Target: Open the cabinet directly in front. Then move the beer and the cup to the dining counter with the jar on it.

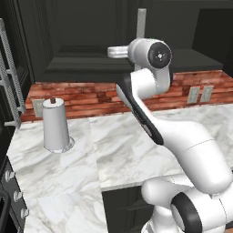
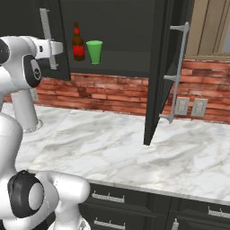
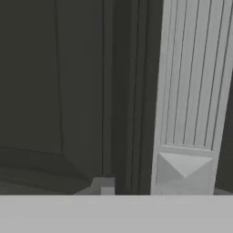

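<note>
The right cabinet door [image 2: 155,72] stands open, edge-on over the worktop [image 2: 134,152]. Beer [image 2: 78,43] and cup [image 2: 94,51] stand inside, just beside each other. The gripper [image 2: 54,47] is at the left door's handle [image 3: 191,91]; jaw state cannot be told.

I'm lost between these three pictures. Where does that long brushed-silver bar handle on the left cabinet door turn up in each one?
Left base view: the silver bar handle rises at top centre, just above the arm's white wrist.
Right base view: upper left, a vertical bar on the black door, beside the wrist.
Hand view: close up, a ribbed bar down the right side.
Shared landmark: the red-brick backsplash in both base views.
</note>
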Tool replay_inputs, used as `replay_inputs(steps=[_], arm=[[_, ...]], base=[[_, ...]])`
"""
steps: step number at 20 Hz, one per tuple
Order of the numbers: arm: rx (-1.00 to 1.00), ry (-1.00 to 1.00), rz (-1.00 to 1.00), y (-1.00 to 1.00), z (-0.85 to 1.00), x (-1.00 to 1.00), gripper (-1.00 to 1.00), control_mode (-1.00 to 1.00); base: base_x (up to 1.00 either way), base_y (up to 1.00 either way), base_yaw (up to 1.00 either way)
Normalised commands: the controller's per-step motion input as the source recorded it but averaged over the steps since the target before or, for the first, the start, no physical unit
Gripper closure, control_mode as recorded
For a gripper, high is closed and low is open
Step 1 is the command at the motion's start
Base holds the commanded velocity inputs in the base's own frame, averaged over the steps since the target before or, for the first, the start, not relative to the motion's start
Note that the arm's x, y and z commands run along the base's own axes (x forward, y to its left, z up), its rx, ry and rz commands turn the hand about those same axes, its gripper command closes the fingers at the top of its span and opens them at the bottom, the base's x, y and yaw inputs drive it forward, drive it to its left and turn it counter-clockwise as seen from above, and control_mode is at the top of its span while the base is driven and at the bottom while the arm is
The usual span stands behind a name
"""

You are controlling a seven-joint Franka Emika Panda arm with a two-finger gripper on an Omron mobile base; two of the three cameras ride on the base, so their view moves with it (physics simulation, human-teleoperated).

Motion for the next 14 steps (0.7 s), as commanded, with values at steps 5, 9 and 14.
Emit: replay_inputs(steps=[5,9,14], arm=[[0.0,-0.21,0.0,1.0,0.14,-0.92,1.0,-1.0],[-0.02,-0.18,0.0,1.0,0.19,-0.77,1.0,-1.0],[-0.01,-0.13,0.0,1.0,0.11,-0.41,1.0,-1.0]], base=[[0.0,0.0,0.0],[0.0,0.0,0.0],[0.0,0.0,0.0]])
